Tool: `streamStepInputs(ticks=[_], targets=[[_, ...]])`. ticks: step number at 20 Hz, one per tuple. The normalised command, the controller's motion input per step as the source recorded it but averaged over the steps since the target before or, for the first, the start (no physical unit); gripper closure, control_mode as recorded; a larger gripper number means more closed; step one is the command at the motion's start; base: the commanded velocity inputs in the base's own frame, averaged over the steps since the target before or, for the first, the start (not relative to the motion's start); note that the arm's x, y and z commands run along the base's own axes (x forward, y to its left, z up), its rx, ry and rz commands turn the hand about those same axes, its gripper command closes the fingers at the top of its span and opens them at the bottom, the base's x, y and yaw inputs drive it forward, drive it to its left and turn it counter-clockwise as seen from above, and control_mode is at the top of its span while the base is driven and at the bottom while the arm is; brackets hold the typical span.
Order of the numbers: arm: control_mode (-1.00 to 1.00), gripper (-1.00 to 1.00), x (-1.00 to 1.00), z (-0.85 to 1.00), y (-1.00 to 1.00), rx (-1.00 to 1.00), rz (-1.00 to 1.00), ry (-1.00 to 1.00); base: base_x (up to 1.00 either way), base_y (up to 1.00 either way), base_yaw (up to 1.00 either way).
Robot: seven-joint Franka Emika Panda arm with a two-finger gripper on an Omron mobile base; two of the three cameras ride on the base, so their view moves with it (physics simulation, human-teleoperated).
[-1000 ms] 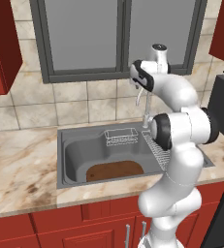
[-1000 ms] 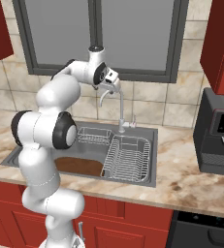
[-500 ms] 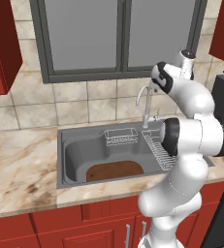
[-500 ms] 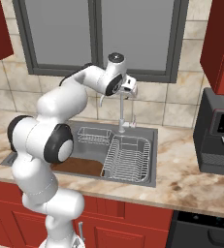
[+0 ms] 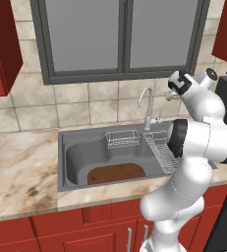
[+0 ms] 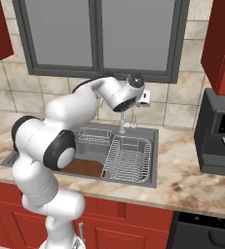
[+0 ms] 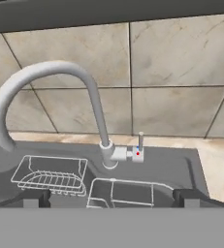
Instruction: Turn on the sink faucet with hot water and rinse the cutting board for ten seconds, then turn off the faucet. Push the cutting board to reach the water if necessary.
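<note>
Left base view: we see the end effector [image 5: 173, 92] high beside the sink faucet [image 5: 145, 104], on its right. A second ago the hand sat above and left of the spout; it has swung across to the lever side, which we read as the approach to turning the tap on. No water runs yet. The cutting board [image 5: 116, 173] lies flat on the floor of the sink [image 5: 62, 162], toward its front and not under the spout (a push may be needed).

Right base view: the arm arches over the basin and hides most of the faucet; its lower stem [image 6: 122, 125] and lever show. The board [image 6: 82, 168] is partly cut off by the arm and the wire dish rack [image 6: 128, 159].

Hand view: the fingertips [image 7: 32, 198] stand wide apart, holding nothing. The lever [image 7: 139, 147] stands ahead between them, well apart. The board lies outside this frame.
</note>
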Motion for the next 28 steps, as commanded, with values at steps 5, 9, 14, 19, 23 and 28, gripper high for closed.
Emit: streamStepInputs(ticks=[5,9,14,19,23,28], targets=[[-1.00,-1.00,0.00,-0.38,-0.19,0.00,0.11,-0.19,0.00,0.00,0.00],[-1.00,-1.00,0.00,-0.36,-0.25,0.00,0.11,-0.20,0.00,0.00,0.00],[-1.00,-1.00,0.00,-0.32,-0.14,0.00,0.09,-0.19,0.00,0.00,0.00],[-1.00,-1.00,0.05,-0.19,-0.10,0.00,0.07,-0.18,0.00,0.00,0.00],[-1.00,-1.00,0.29,-0.10,0.00,0.00,0.03,-0.13,0.00,0.00,0.00],[-1.00,-1.00,0.34,-0.18,0.00,0.00,0.02,-0.10,0.00,0.00,0.00]])
